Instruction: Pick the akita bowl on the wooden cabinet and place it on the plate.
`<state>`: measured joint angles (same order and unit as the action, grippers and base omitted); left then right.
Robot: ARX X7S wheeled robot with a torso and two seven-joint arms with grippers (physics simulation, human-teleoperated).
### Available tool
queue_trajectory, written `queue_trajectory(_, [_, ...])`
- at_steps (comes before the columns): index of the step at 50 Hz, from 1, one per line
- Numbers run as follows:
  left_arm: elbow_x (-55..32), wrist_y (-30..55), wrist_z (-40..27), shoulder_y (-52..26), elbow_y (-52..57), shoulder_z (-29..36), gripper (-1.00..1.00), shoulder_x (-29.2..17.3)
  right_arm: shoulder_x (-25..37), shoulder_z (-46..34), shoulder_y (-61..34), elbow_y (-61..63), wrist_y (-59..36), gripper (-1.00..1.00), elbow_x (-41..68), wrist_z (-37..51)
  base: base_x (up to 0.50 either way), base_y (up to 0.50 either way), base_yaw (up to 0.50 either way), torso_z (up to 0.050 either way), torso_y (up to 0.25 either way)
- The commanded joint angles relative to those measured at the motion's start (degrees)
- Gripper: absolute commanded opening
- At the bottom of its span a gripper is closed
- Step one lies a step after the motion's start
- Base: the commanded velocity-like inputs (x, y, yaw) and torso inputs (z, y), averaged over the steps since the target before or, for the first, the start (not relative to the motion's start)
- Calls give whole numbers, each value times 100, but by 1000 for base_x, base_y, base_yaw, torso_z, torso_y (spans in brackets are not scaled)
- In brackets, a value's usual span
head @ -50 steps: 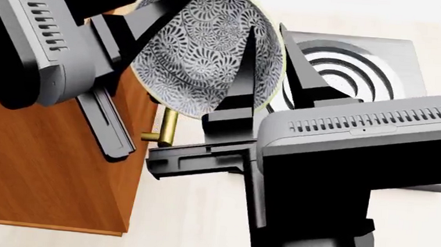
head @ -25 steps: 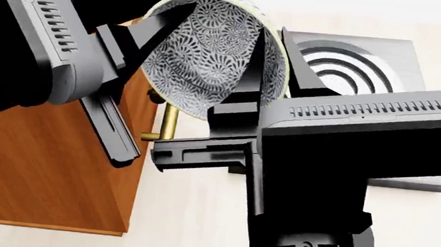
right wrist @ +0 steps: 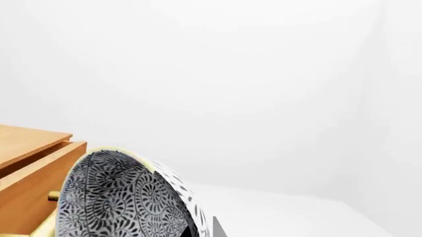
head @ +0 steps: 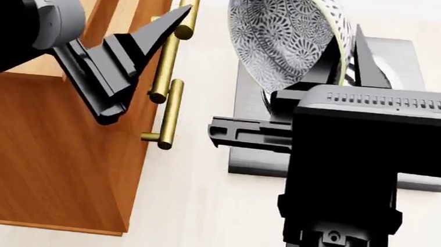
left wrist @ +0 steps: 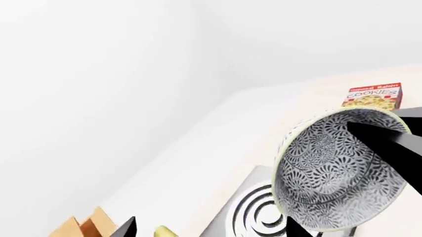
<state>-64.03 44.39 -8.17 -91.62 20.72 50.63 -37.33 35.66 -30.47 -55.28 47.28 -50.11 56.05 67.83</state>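
Looking down from the head view, the black right gripper [head: 340, 71] clamps the rim of the grey-and-white floral-patterned bowl with a pale yellow rim [head: 285, 38], one finger inside and one outside the wall. The bowl is tilted on its side, its opening facing the cabinet, and hangs above the far left part of the grey square stove with concentric rings [head: 419, 61]. The black left gripper [head: 144, 54] holds nothing; only one pointed finger shows clearly, near the brass bar handles [head: 170, 62], so its opening cannot be told. The tall orange-brown wood-grain cabinet [head: 47, 158] fills the view's left side.

Left wrist view: the bowl [left wrist: 339, 173] is seen from its open side, a dark finger of the right gripper crossing its rim. Beneath it lies the stove [left wrist: 254, 215]. A red-topped cookie box [left wrist: 372, 95] stands farther back on the pale floor. A corner of the cabinet [left wrist: 82, 227] is visible.

Right wrist view: the patterned bowl [right wrist: 125, 197] sits close to the lens, with the cabinet [right wrist: 29, 168] and a brass handle [right wrist: 46, 217] beside it.
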Motion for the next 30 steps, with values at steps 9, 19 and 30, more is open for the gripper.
queue_trajectory(9, [-71, -75, -695, 24, 168, -333, 100, -60, 387, 521, 323, 255, 122, -100, 156, 324, 0, 0, 0, 0, 1])
queue_trajectory(19, [-461, -33, -1321, 51, 470, -685, 100, -276, 585, 650, 526, 440, 147, -100, 246, 471, 0, 0, 0, 0, 0])
queue_trajectory(30, [-800, -158, -1651, 236, 654, -1016, 100, -609, 810, 798, 668, 660, 152, -100, 387, 641, 0, 0, 0, 1, 0])
